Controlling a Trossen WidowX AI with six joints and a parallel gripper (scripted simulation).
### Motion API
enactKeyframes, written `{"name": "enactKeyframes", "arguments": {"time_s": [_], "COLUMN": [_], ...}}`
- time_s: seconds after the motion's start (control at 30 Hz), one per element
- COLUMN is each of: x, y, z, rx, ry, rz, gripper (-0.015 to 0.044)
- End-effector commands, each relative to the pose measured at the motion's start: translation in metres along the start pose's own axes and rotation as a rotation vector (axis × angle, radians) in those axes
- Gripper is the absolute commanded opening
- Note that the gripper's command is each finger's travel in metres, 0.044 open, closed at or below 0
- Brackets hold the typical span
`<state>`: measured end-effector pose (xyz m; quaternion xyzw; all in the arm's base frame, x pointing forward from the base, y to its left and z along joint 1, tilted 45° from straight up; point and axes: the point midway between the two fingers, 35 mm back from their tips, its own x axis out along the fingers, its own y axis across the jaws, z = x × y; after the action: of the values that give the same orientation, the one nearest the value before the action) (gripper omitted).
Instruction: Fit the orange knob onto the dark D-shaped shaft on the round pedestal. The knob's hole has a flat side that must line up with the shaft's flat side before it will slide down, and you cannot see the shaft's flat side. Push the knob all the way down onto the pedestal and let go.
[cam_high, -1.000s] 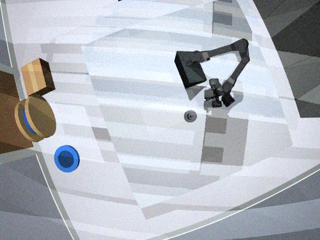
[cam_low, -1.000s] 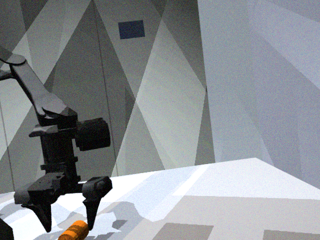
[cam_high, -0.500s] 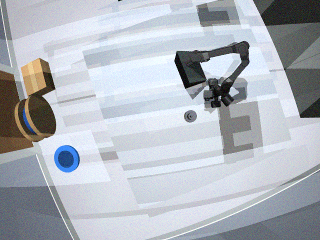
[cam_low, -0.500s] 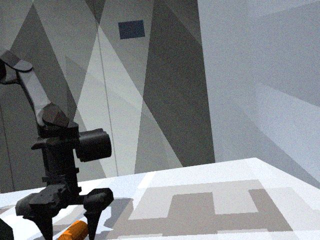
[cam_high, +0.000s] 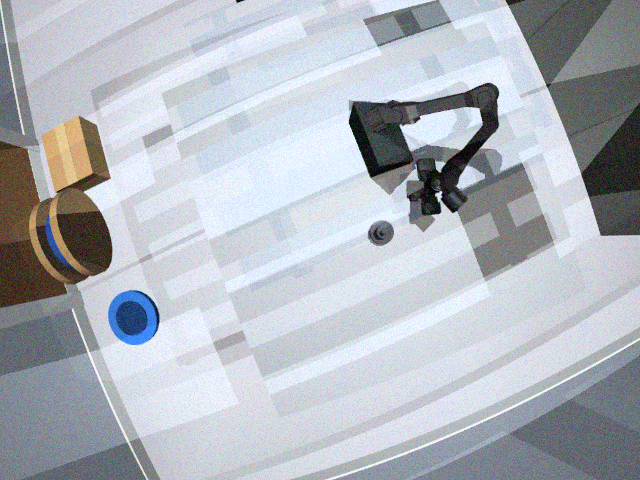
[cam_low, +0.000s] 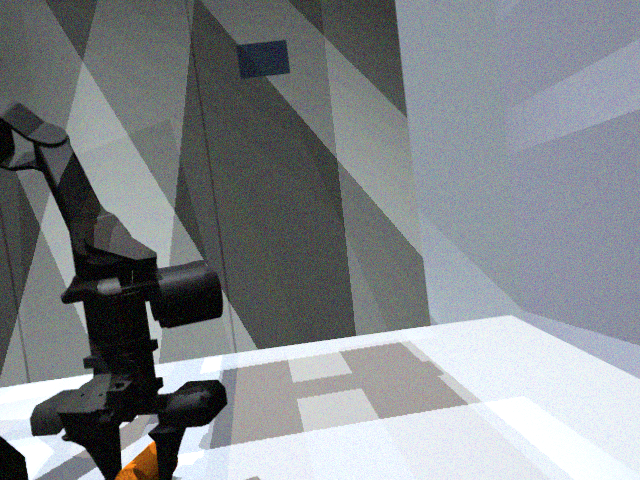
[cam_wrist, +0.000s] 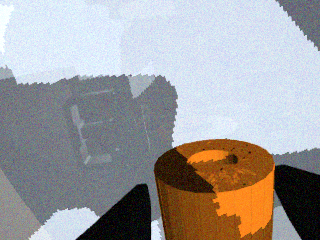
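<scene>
Black parallel-jaw gripper (cam_high: 428, 187) (cam_low: 139, 463) (cam_wrist: 211, 186) pointed down with its fingers partly open, astride the orange cylindrical knob (cam_low: 140, 465) (cam_wrist: 225, 215). The wrist view showed a slim gap on one side, so the hold did not look firm; contact on the other side could not be told for certain.

The knob seemed to lie on its side on the pale table (cam_high: 310, 335) (cam_low: 465, 439) (cam_wrist: 240, 80), a recess visible in its end face. Just beside the gripper, in the top view, stood the round grey pedestal (cam_high: 373, 236) with its dark shaft (cam_high: 381, 233), no knob on it.

The step in hand was the grasp — the fitting had not begun. The next move called for closing evenly, then lifting, turning the knob upright and carrying it over the shaft — with a slow twist likely needed to find the flat.
</scene>
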<state>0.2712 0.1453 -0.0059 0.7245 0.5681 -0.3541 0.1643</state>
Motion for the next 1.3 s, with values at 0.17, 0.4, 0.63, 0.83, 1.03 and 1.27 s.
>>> {"name": "enactKeyframes", "arguments": {"time_s": [0.17,0.4,0.63,0.83,1.03,1.27], "x": [0.000,0.000,-0.001,-0.006,-0.009,-0.013], "y": [0.000,0.000,0.001,0.000,0.000,0.000], "z": [0.001,0.001,-0.001,-0.007,-0.012,-0.019], "rx": [0.003,0.003,0.001,0.000,-0.001,-0.001], "ry": [-0.004,-0.004,-0.035,-0.146,-0.236,-0.345], "rz": [0.004,0.004,0.003,0.002,0.002,0.002], "gripper": [0.0227,0.0180,0.0179,0.0179,0.0179,0.0179]}}
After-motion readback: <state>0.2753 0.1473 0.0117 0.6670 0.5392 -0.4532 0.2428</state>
